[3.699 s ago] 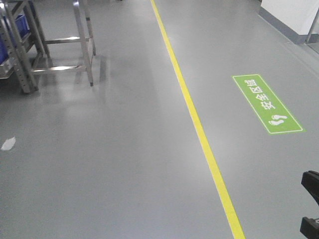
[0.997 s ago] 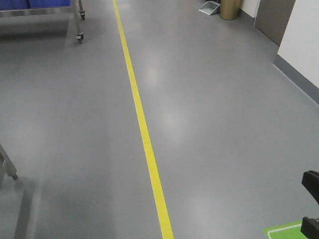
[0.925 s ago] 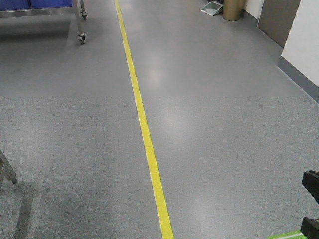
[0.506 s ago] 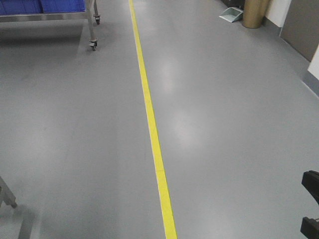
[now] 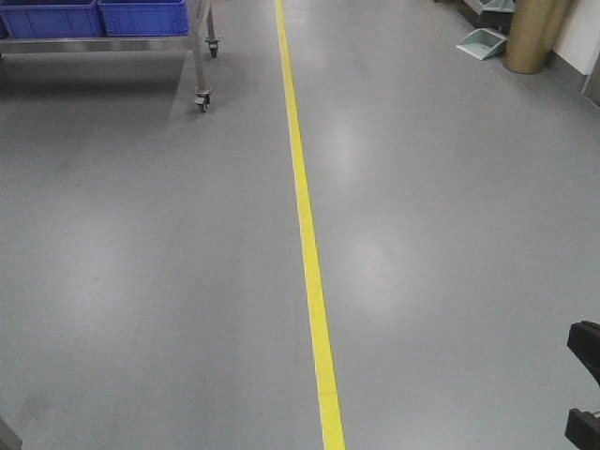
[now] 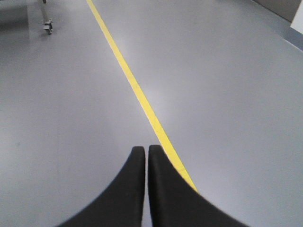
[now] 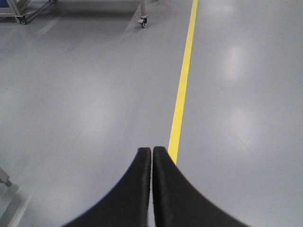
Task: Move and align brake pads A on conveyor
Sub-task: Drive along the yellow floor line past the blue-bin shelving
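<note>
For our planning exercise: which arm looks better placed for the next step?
Neither. The left pincer and right pincer both hang shut over bare floor by the yellow line; nothing to grasp shows.

Bright, even indoor light from overhead, cool grey cast, no hard shadows. Front view: fairly sharp, slight grain. The floor [image 5: 141, 281] is semi-gloss, with soft pale reflections just right of the yellow line [image 5: 310, 253]. Soft shadow under the cart [image 5: 199, 56] at top left. Left wrist view: softer overall, with a washed-out bright patch on the floor mid-frame. The left gripper [image 6: 146, 150] is black with no surface detail, its edges blurring toward the bottom of the frame. Right wrist view: pale glare patches right of the line and a dimmer shadowed band at top left by the cart wheel [image 7: 142, 21]. The right gripper [image 7: 152, 150] is out of focus at the bottom, crisper at the tips.
</note>
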Controlling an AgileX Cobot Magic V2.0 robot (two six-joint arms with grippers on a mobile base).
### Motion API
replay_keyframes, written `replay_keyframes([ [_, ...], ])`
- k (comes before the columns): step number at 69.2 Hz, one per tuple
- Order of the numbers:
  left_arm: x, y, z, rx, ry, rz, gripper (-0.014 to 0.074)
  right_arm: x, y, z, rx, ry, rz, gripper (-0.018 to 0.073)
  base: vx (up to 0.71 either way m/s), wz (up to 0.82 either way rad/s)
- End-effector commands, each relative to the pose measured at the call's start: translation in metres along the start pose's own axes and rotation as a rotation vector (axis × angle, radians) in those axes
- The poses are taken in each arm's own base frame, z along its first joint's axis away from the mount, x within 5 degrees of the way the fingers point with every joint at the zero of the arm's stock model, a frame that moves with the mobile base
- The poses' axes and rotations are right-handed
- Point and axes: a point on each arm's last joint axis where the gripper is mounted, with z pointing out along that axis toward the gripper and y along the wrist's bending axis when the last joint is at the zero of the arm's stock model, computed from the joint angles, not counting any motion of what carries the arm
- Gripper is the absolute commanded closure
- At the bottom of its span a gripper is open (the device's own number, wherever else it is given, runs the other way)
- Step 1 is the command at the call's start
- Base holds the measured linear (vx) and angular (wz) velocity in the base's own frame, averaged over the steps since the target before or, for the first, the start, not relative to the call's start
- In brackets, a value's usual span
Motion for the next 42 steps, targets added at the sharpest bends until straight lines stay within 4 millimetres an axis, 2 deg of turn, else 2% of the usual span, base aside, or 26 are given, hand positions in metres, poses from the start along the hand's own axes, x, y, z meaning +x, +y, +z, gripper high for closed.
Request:
replay_keyframes([
  [1, -0.0132, -0.0009, -0.0027, 0.005, -0.082, -0.005, 0.0603, -0.0151, 0.001, -0.0038, -0.006, -0.094, -0.019, 0.0569, 0.48, 0.13],
  [42, -0.0132, -0.0009, -0.0027, 0.005, -0.082, -0.005, 0.0603, -0.0151, 0.001, -0.0038, -0.006, -0.094, -0.019, 0.0569, 0.45, 0.12],
])
